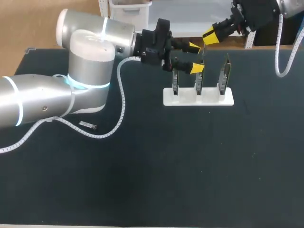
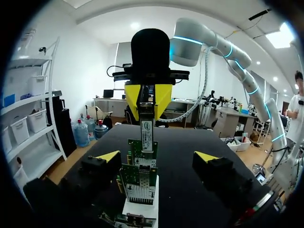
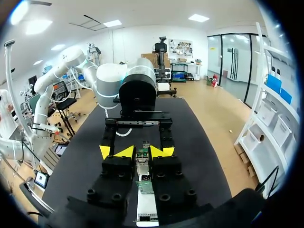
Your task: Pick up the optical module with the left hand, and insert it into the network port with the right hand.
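Shows the module [image 2: 146,130] clamped upright in the right gripper [image 2: 149,97], long axis vertical, lower end at the top edge of the middle board [image 2: 141,151] in a white stand [image 1: 190,99]. Shows the left gripper [image 2: 157,156] open, empty, straddling the boards. Probably calls for a straight downward push.

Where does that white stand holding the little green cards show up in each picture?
Head view: white stand at the table's far middle, below the left gripper.
Left wrist view: white stand low between its open fingers, beneath the optical module.
Right wrist view: white stand under the right gripper.
Shared landmark: the green cards standing in it.
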Controlling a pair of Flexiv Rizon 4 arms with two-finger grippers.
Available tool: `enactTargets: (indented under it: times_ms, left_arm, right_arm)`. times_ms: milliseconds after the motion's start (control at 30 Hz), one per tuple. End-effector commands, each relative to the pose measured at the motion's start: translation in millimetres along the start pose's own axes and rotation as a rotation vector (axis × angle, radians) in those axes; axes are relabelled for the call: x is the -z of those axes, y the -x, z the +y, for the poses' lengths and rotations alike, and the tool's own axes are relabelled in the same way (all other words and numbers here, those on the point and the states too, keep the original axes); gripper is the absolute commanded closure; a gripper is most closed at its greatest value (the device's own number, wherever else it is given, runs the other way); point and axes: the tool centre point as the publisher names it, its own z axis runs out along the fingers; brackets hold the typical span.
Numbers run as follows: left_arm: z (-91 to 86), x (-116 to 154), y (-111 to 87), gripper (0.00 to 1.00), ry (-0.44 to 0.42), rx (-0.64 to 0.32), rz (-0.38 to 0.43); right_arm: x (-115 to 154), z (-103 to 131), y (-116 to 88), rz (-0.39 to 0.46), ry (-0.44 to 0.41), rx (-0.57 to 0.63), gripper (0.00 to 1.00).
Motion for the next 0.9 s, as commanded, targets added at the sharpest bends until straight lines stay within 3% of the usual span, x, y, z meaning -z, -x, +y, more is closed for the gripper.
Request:
enactTargets:
  times_ms: [33,433,900]
  left_arm:
    - [0.1,2.6,5.0,0.00,-0.005,-0.006,0.057]
    - [1.2,2.5,-10.6,0.00,-0.005,0.014,0.139]
    - [-2.3,5.9,-13.4,0.00,0.003,-0.002,0.183]
  right_arm:
    - [-1.1,1.6,-0.2,-0.003,-0.004,0.001,1.00]
    - [-0.5,0.8,-0.8,-0.006,-0.010,-0.003,1.00]
    - [-0.7,-0.1,-1.6,-0.005,-0.009,-0.006,1.00]
